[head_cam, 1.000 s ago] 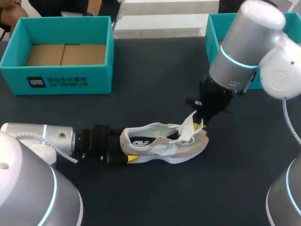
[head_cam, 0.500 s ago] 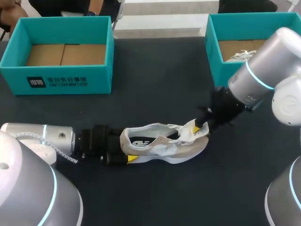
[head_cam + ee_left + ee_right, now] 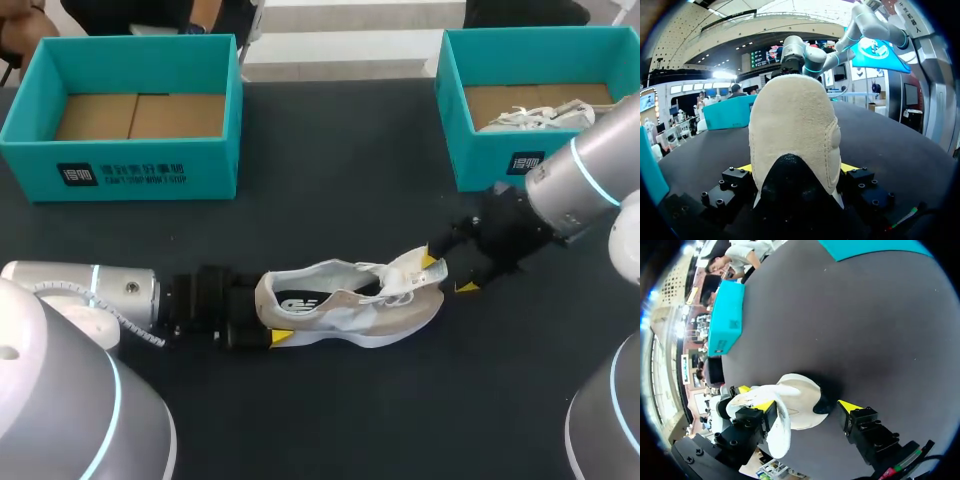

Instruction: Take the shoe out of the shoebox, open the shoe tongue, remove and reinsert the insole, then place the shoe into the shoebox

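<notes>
Black tabletop [image 3: 330,170]: white-and-beige mesh sneaker [image 3: 345,305] unboxed, left gripper [image 3: 797,169] clamping heel, right gripper [image 3: 450,274] spread at 3 o'clock; insole pending.

My left gripper [image 3: 268,318] is clamped, right gripper [image 3: 449,274] open

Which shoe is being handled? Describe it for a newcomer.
On the dark table, in front of the two teal boxes, lies a white and beige shoe. Unlike the white shoe inside the right box, its heel sits in the left gripper.
</notes>
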Robot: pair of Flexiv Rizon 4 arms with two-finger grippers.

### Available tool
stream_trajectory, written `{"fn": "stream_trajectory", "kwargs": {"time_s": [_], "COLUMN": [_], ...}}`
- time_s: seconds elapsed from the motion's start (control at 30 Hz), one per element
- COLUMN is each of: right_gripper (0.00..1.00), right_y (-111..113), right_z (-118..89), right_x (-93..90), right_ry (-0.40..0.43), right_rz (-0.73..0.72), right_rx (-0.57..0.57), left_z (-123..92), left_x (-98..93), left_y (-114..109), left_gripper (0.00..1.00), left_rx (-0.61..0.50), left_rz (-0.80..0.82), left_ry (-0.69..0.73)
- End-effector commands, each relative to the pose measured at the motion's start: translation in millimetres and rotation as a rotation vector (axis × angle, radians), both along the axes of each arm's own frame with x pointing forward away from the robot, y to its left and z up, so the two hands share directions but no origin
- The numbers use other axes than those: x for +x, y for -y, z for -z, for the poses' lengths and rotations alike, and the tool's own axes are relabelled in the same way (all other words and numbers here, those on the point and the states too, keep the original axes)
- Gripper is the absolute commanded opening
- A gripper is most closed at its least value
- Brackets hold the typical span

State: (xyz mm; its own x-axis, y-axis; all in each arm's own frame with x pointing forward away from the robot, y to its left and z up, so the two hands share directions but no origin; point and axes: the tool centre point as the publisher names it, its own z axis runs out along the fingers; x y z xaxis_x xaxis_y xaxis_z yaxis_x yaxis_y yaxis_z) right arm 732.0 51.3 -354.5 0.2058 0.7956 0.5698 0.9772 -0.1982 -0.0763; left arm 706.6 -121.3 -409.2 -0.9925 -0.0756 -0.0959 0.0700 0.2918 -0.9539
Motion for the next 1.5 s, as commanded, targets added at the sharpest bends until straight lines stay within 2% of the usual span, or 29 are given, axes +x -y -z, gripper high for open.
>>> {"fn": "stream_trajectory", "kwargs": {"time_s": [0.03, 0.2, 0.27, 0.3, 0.47, 0.57, 0.67, 0.7, 0.73, 0.77, 0.9, 0.97, 1.0, 1.03, 1.07, 1.1, 1.13, 1.2, 1.5], "right_gripper": [1.00, 1.00, 1.00, 1.00, 1.00, 1.00, 1.00, 1.00, 1.00, 1.00, 1.00, 0.98, 0.45, 0.33, 0.28, 0.03, 0.00, 0.00, 0.00], "right_y": [8, 7, 7, 3, -10, -28, -41, -49, -49, -58, -71, -76, -80, -83, -84, -87, -90, -90, -90], "right_z": [-27, -54, -54, -68, -88, -101, -107, -112, -112, -116, -124, -130, -134, -138, -140, -143, -147, -146, -146], "right_x": [-4.7, 7.7, 7.7, 16.0, 25.8, 29.3, 26.0, 21.8, 21.8, 14.6, -0.3, -7.7, -11.1, -14.3, -15.1, -18.4, -22.2, -24.1, -24.1], "right_ry": [0.028, 0.077, 0.077, 0.108, 0.183, 0.247, 0.299, 0.337, 0.337, 0.381, 0.469, 0.512, 0.535, 0.556, 0.561, 0.585, 0.615, 0.618, 0.618], "right_rz": [0.011, -0.012, -0.012, -0.042, -0.141, -0.299, -0.431, -0.518, -0.518, -0.635, -0.864, -0.964, -1.004, -1.037, -1.045, -1.074, -1.125, -1.109, -1.109], "right_rx": [-0.032, -0.070, -0.070, -0.092, -0.184, -0.284, -0.357, -0.391, -0.391, -0.429, -0.497, -0.496, -0.507, -0.515, -0.519, -0.531, -0.566, -0.700, -0.700], "left_z": [0, 0, 0, 0, 0, 0, 0, 0, 0, 0, 0, 0, 0, 0, 0, 0, 0, 0, 0], "left_x": [-1.6, -1.6, -1.6, -1.6, -1.6, -1.6, -1.6, -1.6, -1.6, -1.6, -1.6, -1.6, -1.6, -1.6, -1.6, -1.6, -1.6, -1.6, -1.6], "left_y": [0, 0, 0, 0, 0, 0, 0, 0, 0, 0, 0, 0, 0, 0, 0, 0, 0, 0, 0], "left_gripper": [0.00, 0.00, 0.00, 0.00, 0.00, 0.00, 0.00, 0.00, 0.00, 0.00, 0.00, 0.00, 0.00, 0.00, 0.00, 0.00, 0.00, 0.00, 0.00], "left_rx": [0.002, 0.002, 0.002, 0.002, 0.002, 0.002, 0.002, 0.002, 0.002, 0.002, 0.002, 0.002, 0.002, 0.002, 0.002, 0.002, 0.002, 0.002, 0.002], "left_rz": [-0.002, -0.002, -0.002, -0.002, -0.002, -0.002, -0.002, -0.002, -0.002, -0.002, -0.002, -0.002, -0.002, -0.002, -0.002, -0.002, -0.002, -0.002, -0.002], "left_ry": [0.001, 0.001, 0.001, 0.001, 0.001, 0.001, 0.001, 0.001, 0.001, 0.001, 0.001, 0.001, 0.001, 0.001, 0.001, 0.001, 0.001, 0.001, 0.001]}}
